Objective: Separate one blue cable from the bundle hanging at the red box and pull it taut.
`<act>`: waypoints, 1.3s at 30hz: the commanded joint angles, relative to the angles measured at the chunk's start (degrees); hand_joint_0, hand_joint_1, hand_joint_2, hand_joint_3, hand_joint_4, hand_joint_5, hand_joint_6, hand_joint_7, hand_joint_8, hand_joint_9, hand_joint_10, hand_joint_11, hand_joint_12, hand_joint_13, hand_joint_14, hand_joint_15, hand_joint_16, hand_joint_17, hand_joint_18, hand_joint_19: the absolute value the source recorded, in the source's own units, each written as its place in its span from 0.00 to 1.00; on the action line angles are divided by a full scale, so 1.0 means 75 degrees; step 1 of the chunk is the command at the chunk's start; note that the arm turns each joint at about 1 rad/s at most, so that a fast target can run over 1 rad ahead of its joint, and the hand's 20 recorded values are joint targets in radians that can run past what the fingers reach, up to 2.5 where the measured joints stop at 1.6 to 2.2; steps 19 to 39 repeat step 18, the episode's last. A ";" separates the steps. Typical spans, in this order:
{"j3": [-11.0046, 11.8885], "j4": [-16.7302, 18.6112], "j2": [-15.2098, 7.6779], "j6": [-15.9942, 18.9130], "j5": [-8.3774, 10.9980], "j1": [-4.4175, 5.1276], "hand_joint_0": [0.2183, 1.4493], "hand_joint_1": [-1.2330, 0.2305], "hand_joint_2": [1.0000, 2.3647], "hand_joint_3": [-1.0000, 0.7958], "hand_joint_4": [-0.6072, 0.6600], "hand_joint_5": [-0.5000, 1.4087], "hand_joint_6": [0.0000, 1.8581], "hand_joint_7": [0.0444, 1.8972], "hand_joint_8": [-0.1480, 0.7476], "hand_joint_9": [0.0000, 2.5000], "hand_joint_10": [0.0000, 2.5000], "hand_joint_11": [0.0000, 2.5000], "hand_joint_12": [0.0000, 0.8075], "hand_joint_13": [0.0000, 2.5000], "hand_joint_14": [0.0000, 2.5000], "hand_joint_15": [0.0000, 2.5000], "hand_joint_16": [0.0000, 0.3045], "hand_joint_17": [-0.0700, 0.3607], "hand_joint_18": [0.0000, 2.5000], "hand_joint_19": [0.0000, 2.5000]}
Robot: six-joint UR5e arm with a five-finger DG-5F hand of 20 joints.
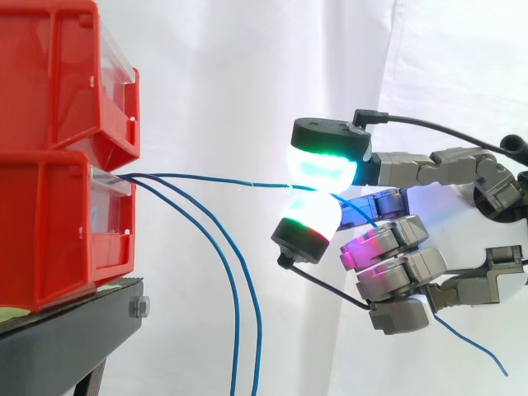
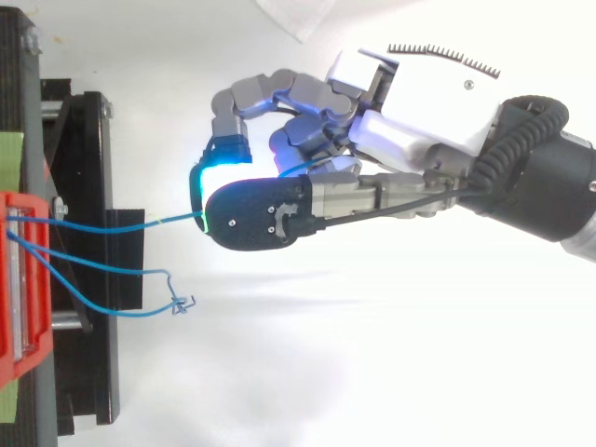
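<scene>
Hand [image 2: 410, 130] pinches one blue cable [image 2: 121, 224]; two others [image 1: 236, 313] droop from red bins [image 1: 49, 223]

No text, label, number or sign can be read on any surface: not on the red bins [image 1: 49, 206], the black stand [image 1: 58, 338], the hand [image 2: 410, 130] or the blue cable [image 1: 198, 176].
</scene>
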 commanded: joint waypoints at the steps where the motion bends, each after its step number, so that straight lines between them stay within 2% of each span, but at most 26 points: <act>1: 0.0000 -0.0001 0.0000 0.0000 -0.0001 0.0005 0.32 0.33 0.02 0.55 0.39 0.17 0.47 0.71 0.48 0.34 0.67 0.74 0.41 0.40 0.48 0.72 0.14 0.38 0.42 0.50; 7: 0.0000 -0.0001 0.0000 0.0000 -0.0001 -0.0007 0.32 0.33 0.02 0.56 0.37 0.17 0.47 0.72 0.48 0.35 0.65 0.77 0.41 0.41 0.45 0.74 0.14 0.38 0.42 0.50; 39: 0.0000 -0.0001 0.0000 0.0000 -0.0001 0.0005 0.32 0.33 0.02 0.56 0.37 0.17 0.47 0.72 0.48 0.36 0.63 0.76 0.41 0.41 0.45 0.74 0.14 0.38 0.42 0.50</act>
